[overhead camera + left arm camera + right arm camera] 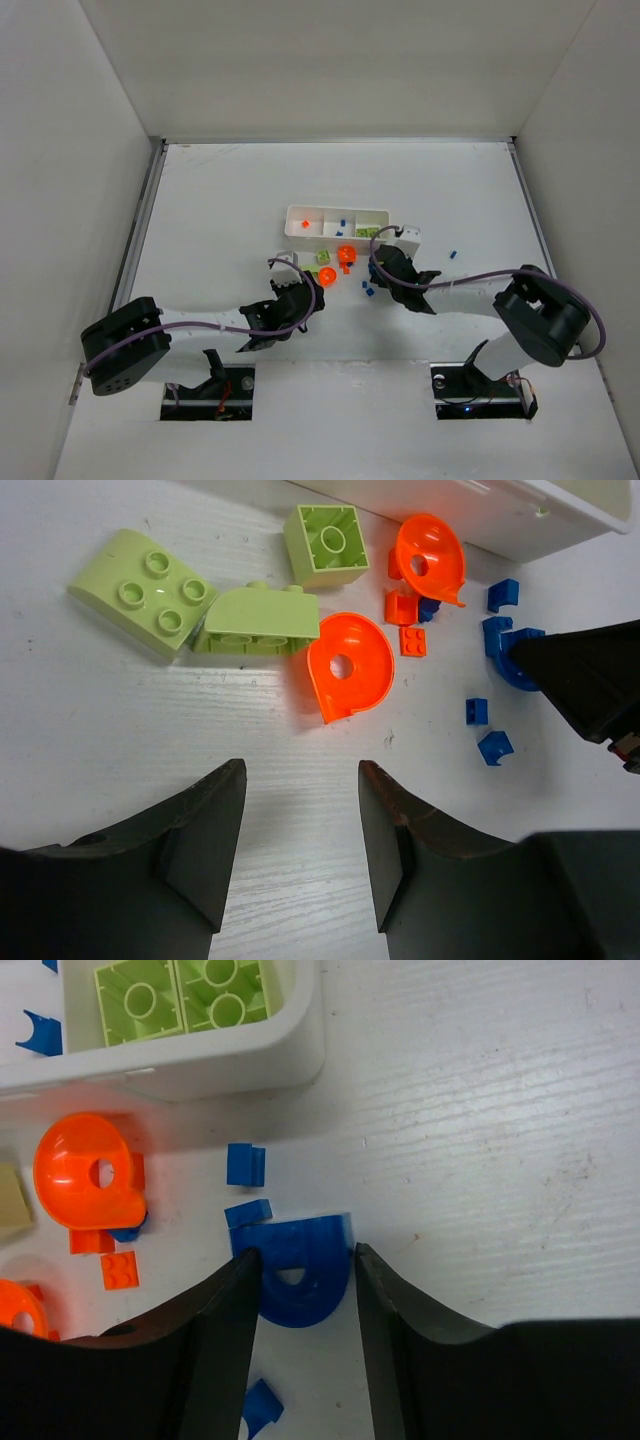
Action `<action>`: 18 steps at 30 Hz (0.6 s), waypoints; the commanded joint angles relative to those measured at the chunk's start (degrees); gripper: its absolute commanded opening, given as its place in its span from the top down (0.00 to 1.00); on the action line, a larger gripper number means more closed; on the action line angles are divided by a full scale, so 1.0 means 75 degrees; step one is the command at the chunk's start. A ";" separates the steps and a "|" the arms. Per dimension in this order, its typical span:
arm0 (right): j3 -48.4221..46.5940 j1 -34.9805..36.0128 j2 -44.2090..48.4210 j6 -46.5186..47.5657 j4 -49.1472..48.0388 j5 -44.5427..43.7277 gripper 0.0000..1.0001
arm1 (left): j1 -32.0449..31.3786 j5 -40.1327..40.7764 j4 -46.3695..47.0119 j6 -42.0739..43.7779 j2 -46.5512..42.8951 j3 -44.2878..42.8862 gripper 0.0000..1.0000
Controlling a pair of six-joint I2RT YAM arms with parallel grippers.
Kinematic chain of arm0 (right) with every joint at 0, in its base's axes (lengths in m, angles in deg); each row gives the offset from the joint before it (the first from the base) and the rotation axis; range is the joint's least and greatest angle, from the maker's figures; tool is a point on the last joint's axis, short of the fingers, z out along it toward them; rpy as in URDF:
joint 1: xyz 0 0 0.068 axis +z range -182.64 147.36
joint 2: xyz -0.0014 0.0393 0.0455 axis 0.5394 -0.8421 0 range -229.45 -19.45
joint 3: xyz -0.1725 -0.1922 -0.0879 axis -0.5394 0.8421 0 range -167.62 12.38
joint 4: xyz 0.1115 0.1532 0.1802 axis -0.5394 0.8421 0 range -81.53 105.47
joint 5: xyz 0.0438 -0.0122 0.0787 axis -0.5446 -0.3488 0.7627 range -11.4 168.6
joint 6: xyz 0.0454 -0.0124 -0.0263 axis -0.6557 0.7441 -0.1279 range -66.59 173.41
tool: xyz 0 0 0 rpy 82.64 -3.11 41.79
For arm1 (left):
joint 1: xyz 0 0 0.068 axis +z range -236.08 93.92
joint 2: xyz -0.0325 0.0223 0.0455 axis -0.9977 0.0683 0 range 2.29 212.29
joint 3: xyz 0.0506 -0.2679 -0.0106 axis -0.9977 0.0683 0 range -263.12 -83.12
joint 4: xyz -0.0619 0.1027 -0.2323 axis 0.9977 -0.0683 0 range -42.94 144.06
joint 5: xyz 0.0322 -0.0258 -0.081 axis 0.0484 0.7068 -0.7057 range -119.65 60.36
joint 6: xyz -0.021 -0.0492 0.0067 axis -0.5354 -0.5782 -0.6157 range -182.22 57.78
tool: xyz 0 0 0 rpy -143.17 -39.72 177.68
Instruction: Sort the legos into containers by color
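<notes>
Your right claw [305, 1252] brackets the blue arch [322, 1298], grip uncertain; it's likely light, rigid, slick: pinch its flat sides. Left claw [300, 770] hangs open.

Tray [337, 239]: mid-table [220, 210], its long side running left to right.
Left compartment [296, 217]: one small piece [306, 224].
Middle compartment [332, 229]: a few bits [341, 221].
Right compartment [200, 1060]: two bricks [180, 995] side by side.
On the table just near of the tray, left to right: loose bricks [155, 590], two discs [348, 666], scattered small bits [495, 746].
Curved piece [298, 1280]: right end of that scatter, between the fingers of the right gripper [307, 1258].
Stray bit [453, 254]: right of the tray, apart.
</notes>
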 commanded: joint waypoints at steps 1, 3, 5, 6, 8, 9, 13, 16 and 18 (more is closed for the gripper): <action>-0.0162 -0.0043 -0.0097 -0.0012 -0.0208 -0.0054 0.61 | -0.0034 0.0047 0.0239 -0.0106 -0.0098 0.0060 0.54; -0.0104 -0.0031 0.0031 -0.0082 -0.0150 -0.0124 0.71 | 0.0001 0.0047 0.0239 -0.0106 -0.0133 0.0072 0.54; 0.0048 -0.0031 0.0335 -0.0106 -0.0092 -0.0299 0.75 | 0.0048 0.0047 0.0239 -0.0094 -0.0179 0.0084 0.54; 0.0106 0.0016 0.0534 -0.0129 -0.0010 -0.0370 0.75 | 0.0059 0.0047 0.0239 -0.0083 -0.0215 0.0084 0.54; 0.0177 0.0168 0.1014 -0.0176 0.0259 -0.0440 0.76 | 0.0083 0.0047 0.0192 -0.0036 -0.0320 0.0084 0.54; 0.0166 0.0226 0.1260 -0.0165 0.0411 -0.0475 0.76 | 0.0095 0.0047 0.0180 -0.0024 -0.0355 0.0084 0.54; -0.0231 0.0356 0.1894 0.0115 0.0694 -0.0313 0.75 | 0.0235 0.0024 0.0157 -0.0012 -0.0636 0.0154 0.54; -0.0840 0.0356 0.1651 0.0549 0.0460 0.0167 0.75 | 0.0375 -0.0058 0.0157 -0.0035 -0.0789 0.0259 0.54; -0.1320 0.0274 0.1241 0.0783 0.0285 0.0379 0.75 | 0.0493 -0.0128 0.0203 -0.0059 -0.0824 0.0318 0.54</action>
